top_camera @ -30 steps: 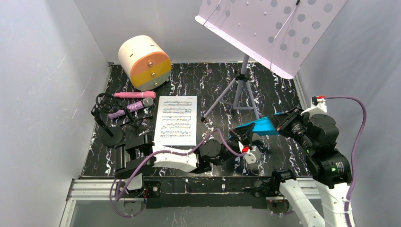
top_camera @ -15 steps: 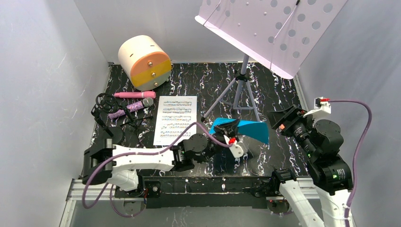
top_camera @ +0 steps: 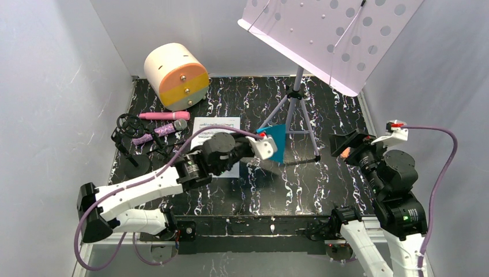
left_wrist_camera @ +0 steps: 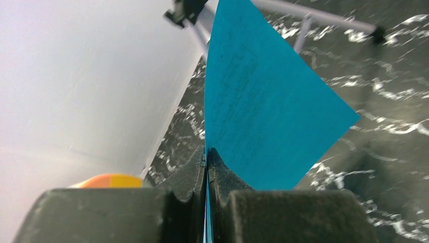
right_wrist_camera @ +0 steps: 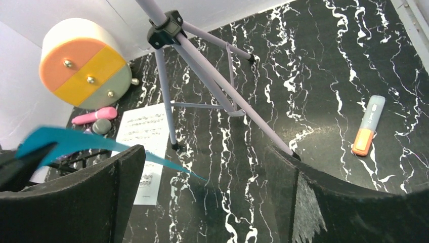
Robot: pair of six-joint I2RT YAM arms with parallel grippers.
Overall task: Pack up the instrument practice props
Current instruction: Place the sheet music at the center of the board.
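Pack-up in progress. The blue sheet-music page is pinched by its edge in the closed left claw and held upright above the worktop, between the white page and the legs of the music stand. The right claw gapes wide and empty, well apart. Likely step: gathering the pages. The next move calls for carrying the blue page past the white one to the back of the table before release.

The blue sheet is matt paper, the marbled tabletop smooth.
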